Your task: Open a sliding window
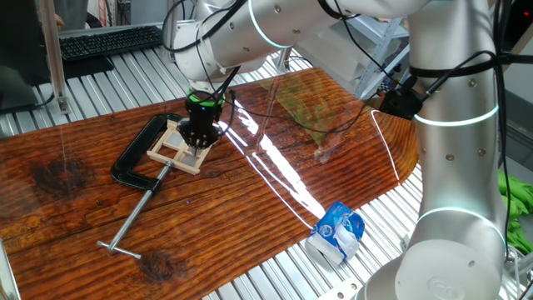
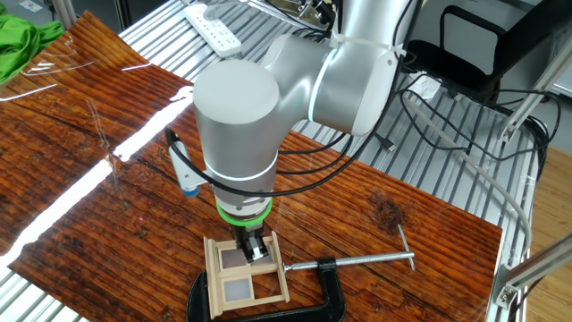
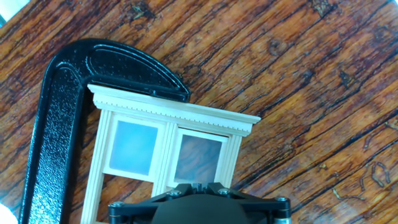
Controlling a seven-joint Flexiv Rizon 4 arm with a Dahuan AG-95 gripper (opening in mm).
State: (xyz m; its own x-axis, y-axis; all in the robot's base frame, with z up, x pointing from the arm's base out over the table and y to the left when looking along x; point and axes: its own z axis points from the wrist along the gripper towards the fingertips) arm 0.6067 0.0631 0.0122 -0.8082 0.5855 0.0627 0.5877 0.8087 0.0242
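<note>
The sliding window [image 1: 173, 151] is a small pale wooden frame with panes, lying flat on the wooden board. A black C-clamp [image 1: 133, 162] holds it in place. My gripper [image 1: 198, 143] points straight down onto the window's right-hand part. From the other fixed view the gripper [image 2: 255, 250] sits on the window [image 2: 234, 284] near its far edge. In the hand view the window [image 3: 168, 149] fills the middle; one pane is frosted and the other shows the wood beneath. The gripper [image 3: 198, 185] has its fingertips close together at the middle of the window's right-hand part. What they touch is hidden.
The clamp's long screw and T-handle [image 1: 125, 233] stretch toward the board's front edge. A blue and white pouch [image 1: 336, 233] lies off the board at the front right. A keyboard [image 1: 108, 40] and a power strip [image 2: 214, 27] lie beyond the board.
</note>
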